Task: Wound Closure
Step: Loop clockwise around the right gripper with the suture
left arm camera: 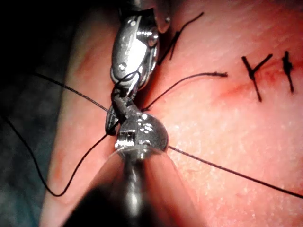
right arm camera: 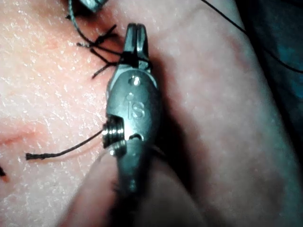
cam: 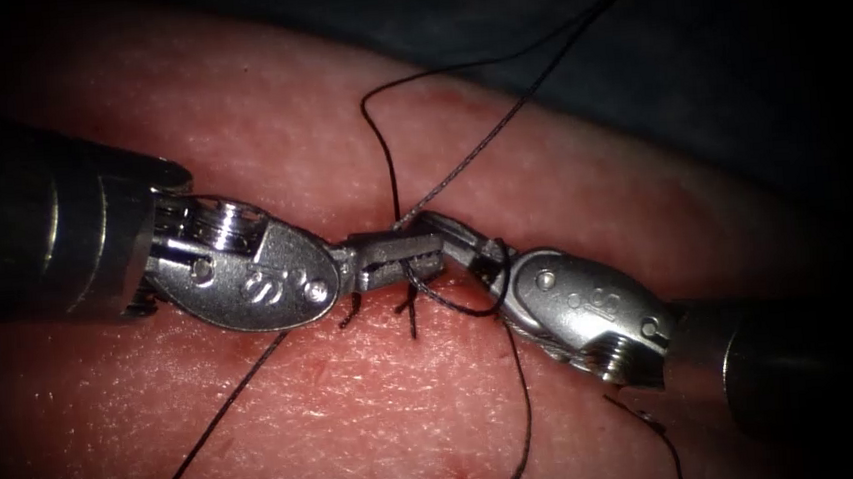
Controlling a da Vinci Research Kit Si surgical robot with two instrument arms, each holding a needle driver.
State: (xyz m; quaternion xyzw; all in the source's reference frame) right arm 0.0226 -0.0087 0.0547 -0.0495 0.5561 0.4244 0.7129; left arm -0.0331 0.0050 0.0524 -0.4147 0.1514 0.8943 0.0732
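1. We see the left end effector (cam: 403, 256) coming in from the left over the tissue (cam: 358, 405), its jaws closed and lying level right above the cut (cam: 381, 308).
2. We see the right end effector (cam: 457, 239) coming in from the right, its jaws closed too; the two sets of tips meet over the cut, touching or nearly so.
3. The thread (cam: 499, 124) rises from the point where the tips meet and runs up and to the right, off the tissue. We judge that the left jaws are clamped on it there, but we cannot tell which tool holds this strand.
4. Thread is looped around the right tool's jaws just behind the tips; in the right wrist view the same dark wrap (right arm camera: 131, 59) crosses the jaws.
5. A further strand (cam: 219, 424) trails from under the left tool down and to the left across the tissue, and another (cam: 524, 413) hangs downward below the right tool.
6. Short cut ends of thread (cam: 409, 306) stick out of the cut beneath the left jaws.
7. In the left wrist view we see earlier knots (left arm camera: 255, 75) along the cut, with faint red fluid (left arm camera: 232, 92) beside them.
8. We cannot make out the needle.
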